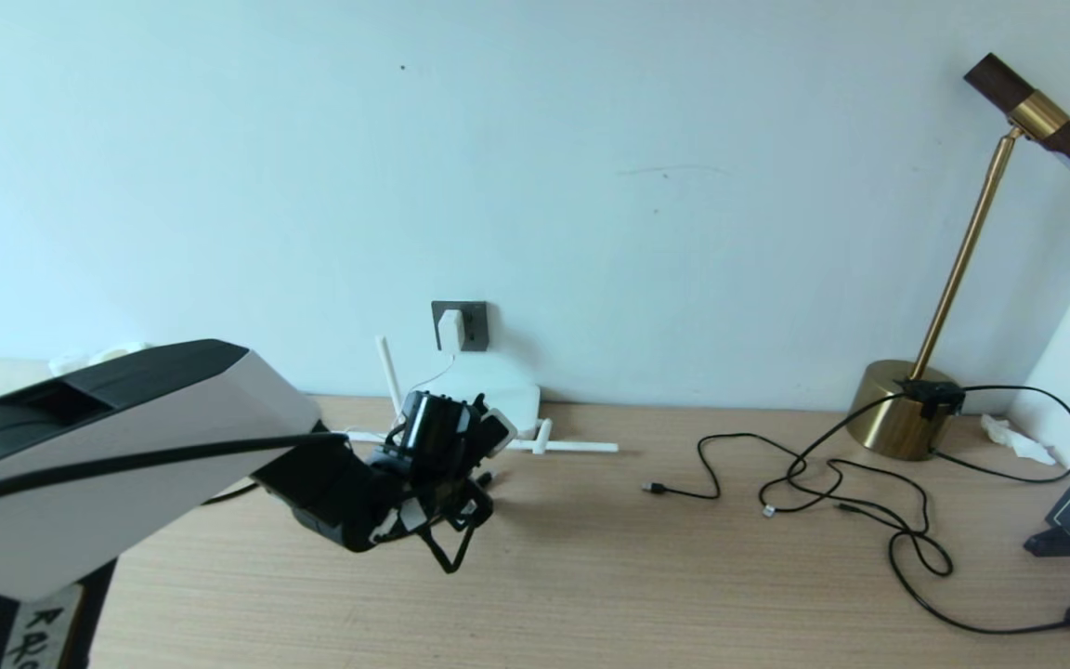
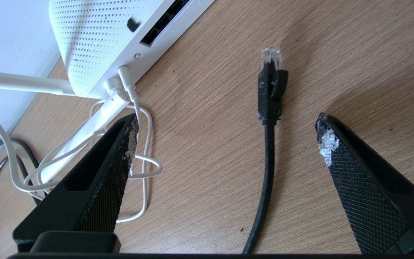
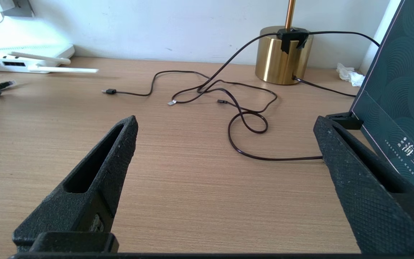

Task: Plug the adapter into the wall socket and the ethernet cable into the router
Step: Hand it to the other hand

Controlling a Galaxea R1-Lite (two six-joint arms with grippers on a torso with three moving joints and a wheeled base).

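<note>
the adapter (image 1: 450, 329) already sat in the wall socket (image 1: 471, 325) above the router (image 2: 102, 39) — so the cable step was in hand. the left gripper (image 2: 225, 122) hung wide open and empty over the ethernet cable (image 2: 270, 118), whose plug lay on the table a little way from the router's ports. next it should close on the plug — then lift it over to a port and push it in. the right gripper (image 3: 225, 124), also open and empty, stayed far from the router.

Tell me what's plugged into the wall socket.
The adapter sits in the wall socket, its thin white cord dropping toward the router. Its prongs and the holes beneath it are covered.
</note>
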